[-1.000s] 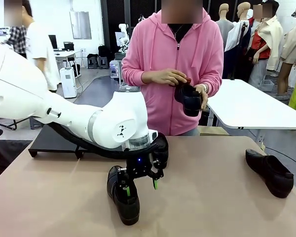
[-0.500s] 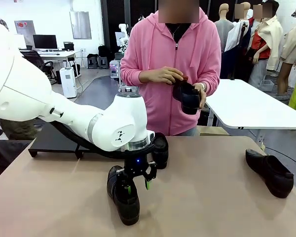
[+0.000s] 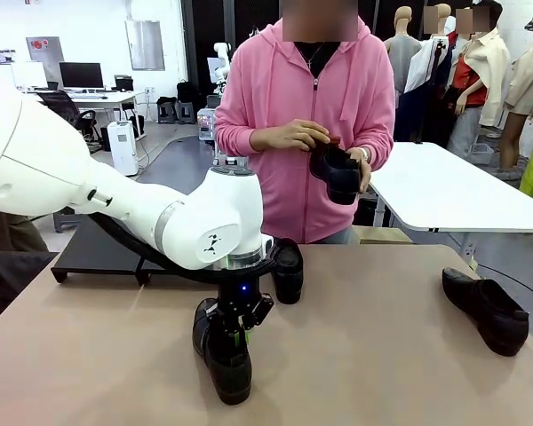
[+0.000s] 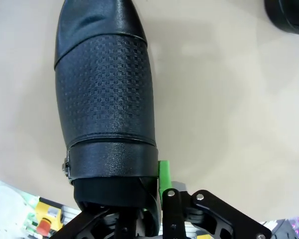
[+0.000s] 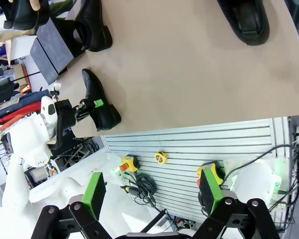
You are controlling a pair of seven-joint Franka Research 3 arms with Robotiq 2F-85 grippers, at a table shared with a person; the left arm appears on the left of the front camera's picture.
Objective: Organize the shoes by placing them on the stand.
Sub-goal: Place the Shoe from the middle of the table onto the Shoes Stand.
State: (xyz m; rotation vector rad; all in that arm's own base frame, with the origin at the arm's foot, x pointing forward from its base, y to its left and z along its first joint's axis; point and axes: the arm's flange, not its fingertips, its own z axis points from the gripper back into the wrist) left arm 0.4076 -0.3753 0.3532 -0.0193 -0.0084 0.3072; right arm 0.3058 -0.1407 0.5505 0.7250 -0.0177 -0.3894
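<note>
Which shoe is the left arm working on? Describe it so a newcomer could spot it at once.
On the tan table, look at the near edge, left of centre, under the white left arm. The shoe lies there toe away from the camera, its upper stamped with a square grid. It is the one with the left gripper clamped on its heel end.

A tan table (image 3: 382,355) spans the near side. Far right stands a white table (image 3: 444,191). Far left, a white wall (image 3: 98,27) backs a desk (image 3: 115,96) carrying monitors, with a dark chair (image 3: 62,106) beside it and a white box unit (image 3: 122,146) on the grey floor (image 3: 173,151). A grey panel (image 3: 146,44) hangs on that wall. The light is bright and even.
</note>
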